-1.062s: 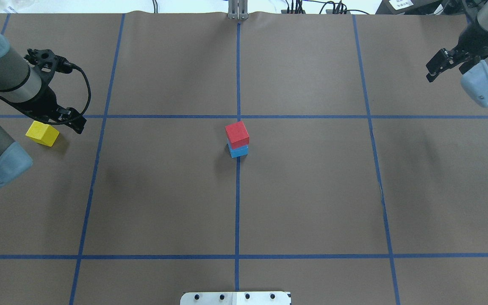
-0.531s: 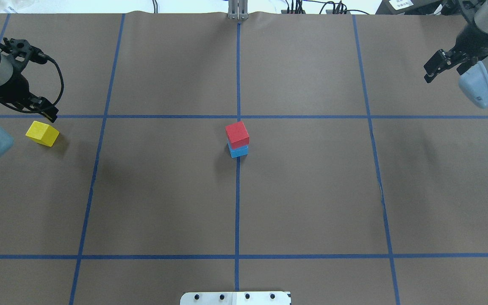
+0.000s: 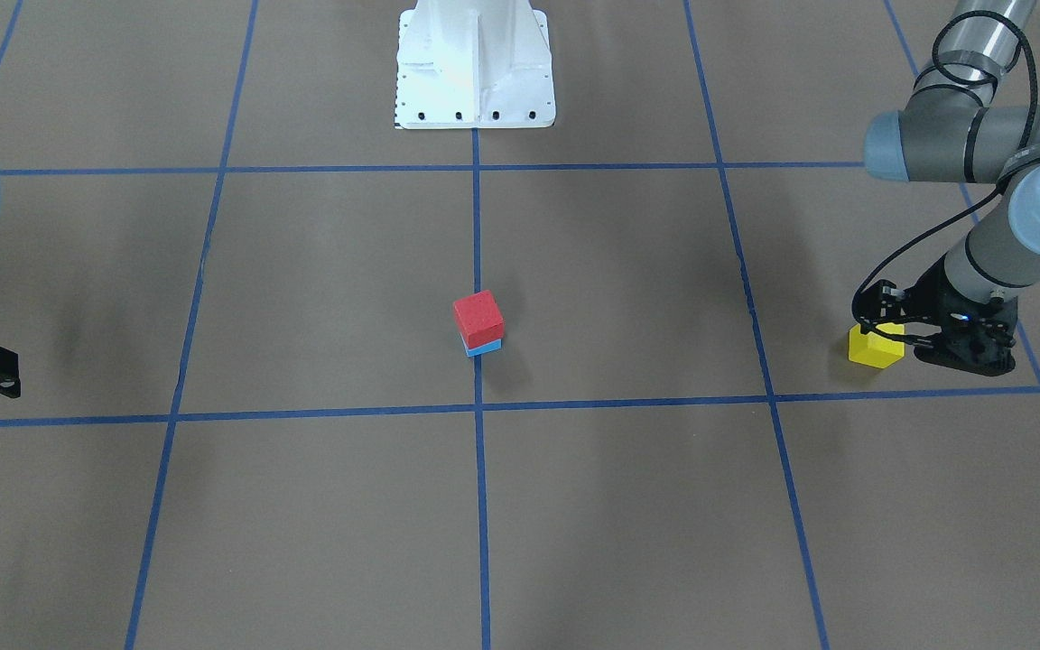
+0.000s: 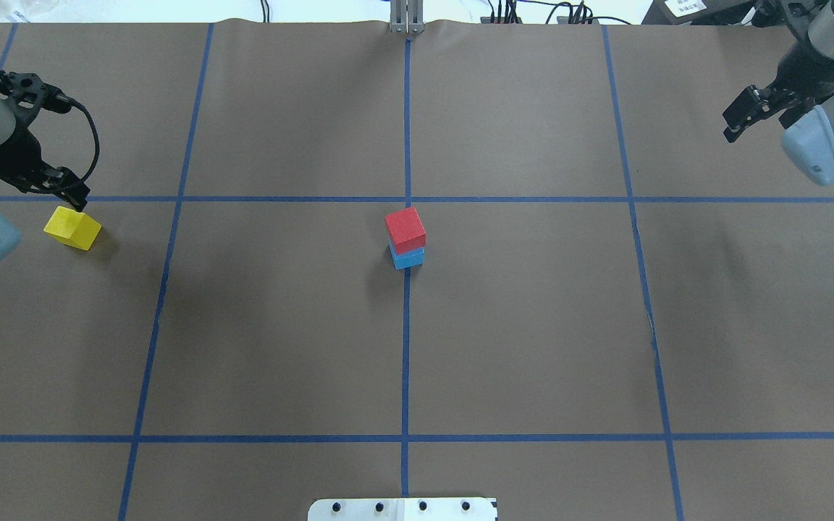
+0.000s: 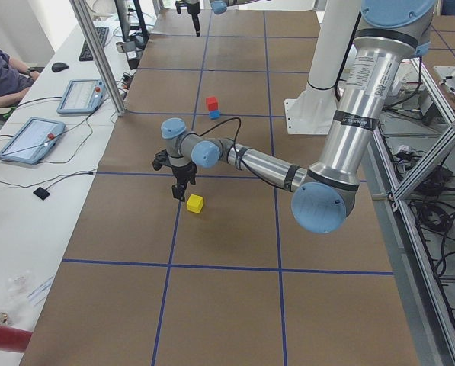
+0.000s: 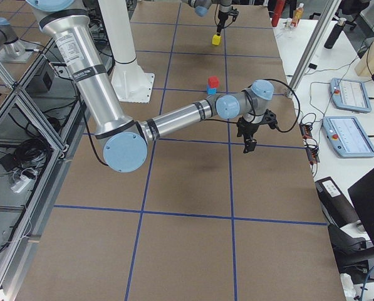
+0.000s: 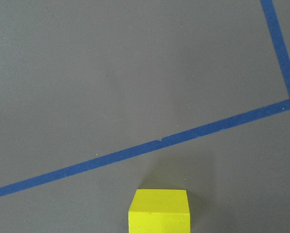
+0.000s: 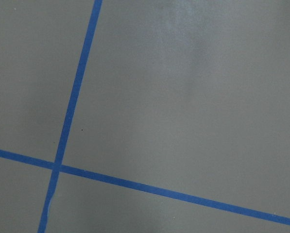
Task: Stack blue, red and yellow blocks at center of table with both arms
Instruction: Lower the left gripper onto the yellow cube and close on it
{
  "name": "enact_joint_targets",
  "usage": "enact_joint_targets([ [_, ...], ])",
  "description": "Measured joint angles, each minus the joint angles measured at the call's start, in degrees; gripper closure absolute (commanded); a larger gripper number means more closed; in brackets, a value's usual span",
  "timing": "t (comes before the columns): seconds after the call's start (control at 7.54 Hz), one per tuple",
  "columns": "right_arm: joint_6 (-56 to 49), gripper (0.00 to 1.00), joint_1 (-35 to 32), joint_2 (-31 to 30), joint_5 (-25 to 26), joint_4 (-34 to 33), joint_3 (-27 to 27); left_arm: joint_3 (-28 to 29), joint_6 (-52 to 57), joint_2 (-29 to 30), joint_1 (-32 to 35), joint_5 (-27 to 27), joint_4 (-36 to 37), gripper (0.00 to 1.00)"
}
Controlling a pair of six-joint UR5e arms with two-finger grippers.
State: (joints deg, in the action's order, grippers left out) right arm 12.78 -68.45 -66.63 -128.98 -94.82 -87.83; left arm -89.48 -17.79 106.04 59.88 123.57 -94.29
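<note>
Center of the table first: the red block [image 4: 405,227] sits on top of the blue block [image 4: 408,257], right on the middle tape line [image 4: 406,347], turned a little off square. The overhead view shows only a sliver of blue under the red.

Out on the robot's left side, the yellow block [image 4: 72,228] lies alone on the brown table cover [image 4: 279,325], well apart from the stack. The left gripper [image 4: 73,194] hangs just at the block's far side. The overhead view puts its tip at the block's far corner, and the front-facing view has it overlapping the block's edge. The left side view shows it beside the block, not around it. Its fingers are spread wide.

The left wrist camera catches just the yellow block at its bottom edge, with a tape line beyond it. The right wrist camera shows only cover and crossing tape.

The right gripper [image 4: 739,119] is far off at the table's right edge, holding nothing; its fingers are spread wide too.

The count: three blocks, one of each colour, and two grippers. Only the side views show two tablets [image 5: 29,139] on the bench.
</note>
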Motion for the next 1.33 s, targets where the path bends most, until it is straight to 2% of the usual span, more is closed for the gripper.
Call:
enact_joint_targets([
  [0.27,0.0,0.0,0.1,-0.1,0.1,0.1,0.0,0.9,-1.0,0.2,-0.2,0.0,-0.5,0.0],
  [0.8,0.0,0.0,0.0,-0.1,0.3,0.1,0.0,6.6,-6.5,0.2,-0.7,0.0,-9.3,0.0],
  [1.33,-0.2,0.0,0.0,-0.1,0.4,0.1,0.2,6.1,-11.2,0.1,-1.7,0.2,-10.6,0.0],
])
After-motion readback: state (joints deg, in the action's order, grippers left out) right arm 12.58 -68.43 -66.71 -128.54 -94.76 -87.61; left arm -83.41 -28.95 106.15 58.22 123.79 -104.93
